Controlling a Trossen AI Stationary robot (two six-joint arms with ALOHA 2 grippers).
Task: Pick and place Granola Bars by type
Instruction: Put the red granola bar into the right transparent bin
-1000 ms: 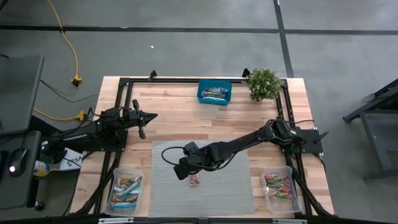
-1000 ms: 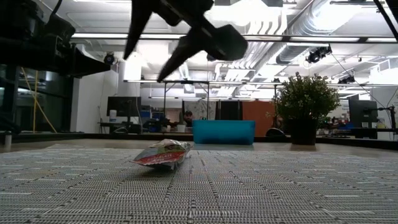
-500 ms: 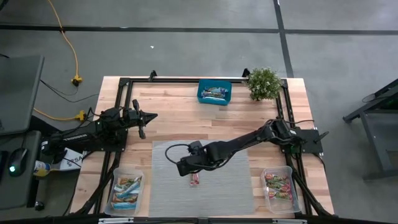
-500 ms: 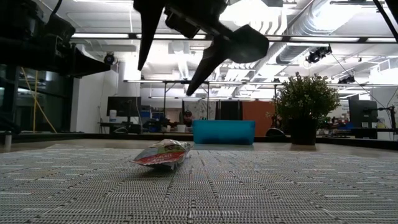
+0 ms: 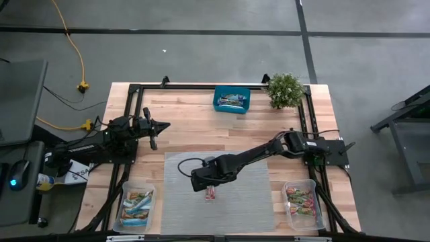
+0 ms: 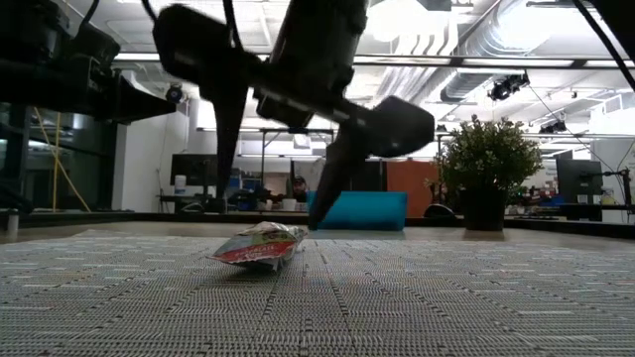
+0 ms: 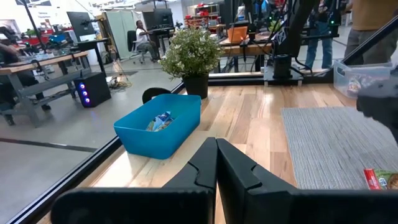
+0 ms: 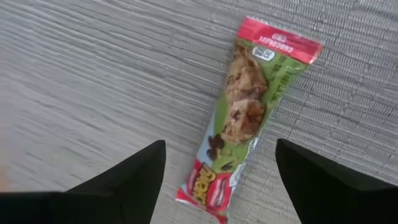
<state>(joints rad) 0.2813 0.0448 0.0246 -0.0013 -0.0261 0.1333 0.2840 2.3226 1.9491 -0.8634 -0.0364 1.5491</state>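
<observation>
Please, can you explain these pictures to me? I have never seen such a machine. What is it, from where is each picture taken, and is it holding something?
It is a robot with two dark arms at a wooden table. One camera looks down from above, one sits at table height, and one rides on each wrist. The right gripper hangs open over a red-and-green wrapped granola bar on the grey woven mat, holding nothing. The left gripper waits shut at the table's left side. Also there: a blue box, a small potted plant and two clear plastic tubs with sorted bars.
</observation>
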